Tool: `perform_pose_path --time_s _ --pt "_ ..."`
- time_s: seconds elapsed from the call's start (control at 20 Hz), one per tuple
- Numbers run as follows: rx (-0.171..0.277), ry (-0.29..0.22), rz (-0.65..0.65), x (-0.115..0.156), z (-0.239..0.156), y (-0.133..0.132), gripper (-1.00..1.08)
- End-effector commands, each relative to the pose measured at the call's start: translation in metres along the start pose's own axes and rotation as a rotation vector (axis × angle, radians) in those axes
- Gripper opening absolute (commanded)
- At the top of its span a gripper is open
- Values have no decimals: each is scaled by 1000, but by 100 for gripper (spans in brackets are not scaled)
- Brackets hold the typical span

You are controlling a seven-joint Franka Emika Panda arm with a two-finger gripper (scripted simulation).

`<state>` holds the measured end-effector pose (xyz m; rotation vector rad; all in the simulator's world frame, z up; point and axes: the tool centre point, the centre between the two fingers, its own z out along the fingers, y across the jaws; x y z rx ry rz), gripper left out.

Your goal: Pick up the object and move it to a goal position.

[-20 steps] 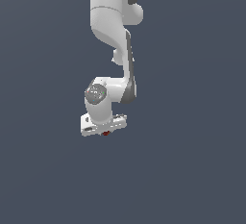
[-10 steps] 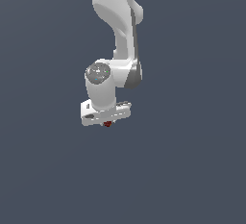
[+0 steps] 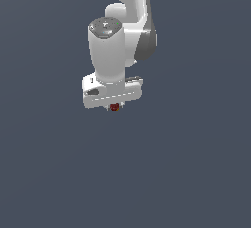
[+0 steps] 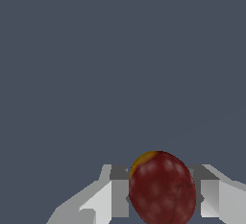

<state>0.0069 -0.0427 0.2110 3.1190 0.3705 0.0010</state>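
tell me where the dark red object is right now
The dark red object sits between the gripper's fingers; in the exterior view it peeks out just under the white hand, near the frame's centre.

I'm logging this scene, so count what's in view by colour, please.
Dark red: 1, the object, between the fingers
White: 1, the gripper with its arm
Total: 2

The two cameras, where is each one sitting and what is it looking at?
Exterior view: off the arm, facing the white arm against plain grey; its gripper holds the dark red object underneath.
Wrist view: on the wrist, looking along the fingers at the object squeezed between them; only the fingers show.
Shared: the red object and the gripper.
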Motion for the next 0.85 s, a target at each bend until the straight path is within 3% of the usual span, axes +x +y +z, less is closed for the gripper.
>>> perform_pose_path --time_s 0.0,0.4,0.8 --pt "0 -1 0 -4 -25 -7 -100" --pt "0 -1 0 -10 -83 -22 -100" --pt "1 -1 0 -10 -100 -26 -100"
